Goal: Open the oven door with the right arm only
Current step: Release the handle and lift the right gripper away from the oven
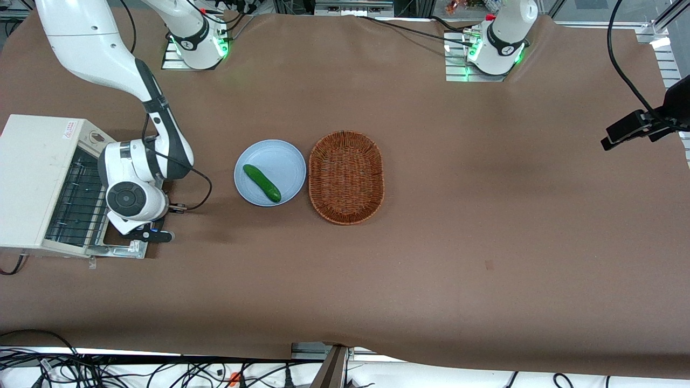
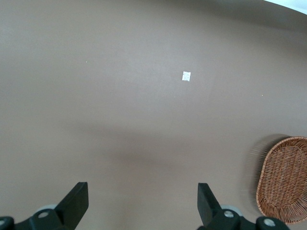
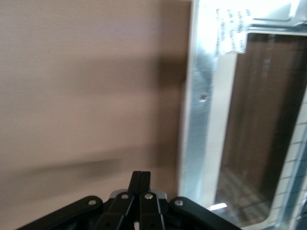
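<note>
Jaws: black gripper [image 3: 140,179] pressed shut, empty, just beside door edge | silver metal-framed glass oven door [image 3: 240,124] lowered flat | brown matte table [image 1: 431,242]

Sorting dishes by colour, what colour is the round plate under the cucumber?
Pale blue round plate, clearest in the front view.

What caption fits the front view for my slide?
Right arm's gripper, fingers shut, above the lowered oven door; cucumber on blue plate beside wicker basket.
</note>
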Robot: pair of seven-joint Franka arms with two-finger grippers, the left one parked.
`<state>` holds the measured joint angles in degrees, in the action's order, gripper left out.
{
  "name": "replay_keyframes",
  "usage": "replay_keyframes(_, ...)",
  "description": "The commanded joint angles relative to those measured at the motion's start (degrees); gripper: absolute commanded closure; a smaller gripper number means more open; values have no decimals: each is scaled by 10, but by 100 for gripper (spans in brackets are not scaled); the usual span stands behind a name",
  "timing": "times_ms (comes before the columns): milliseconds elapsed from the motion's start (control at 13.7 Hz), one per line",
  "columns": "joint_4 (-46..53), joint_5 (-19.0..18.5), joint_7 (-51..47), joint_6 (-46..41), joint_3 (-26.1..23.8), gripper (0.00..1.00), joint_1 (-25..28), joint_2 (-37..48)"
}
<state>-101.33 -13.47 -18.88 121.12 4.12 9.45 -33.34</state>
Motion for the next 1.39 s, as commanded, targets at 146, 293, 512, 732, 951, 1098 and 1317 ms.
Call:
replay_keyframes(146, -4, 116, 87, -30, -13, 31, -7, 86)
replay_keyframes(293, 3, 157, 138, -38, -8, 0, -7, 134)
replay_keyframes(512, 47, 156, 172, -106, 12, 0, -9, 193)
replay_keyframes(732, 127, 159, 246, -257, 37, 0, -14, 215)
replay_keyframes(951, 107, 164, 256, -269, 25, 0, -49, 289)
replay_keyframes(1098, 54, 161, 256, -276, -8, 0, -93, 347)
replay_keyframes(1317, 28, 156, 258, -275, -16, 0, -103, 362)
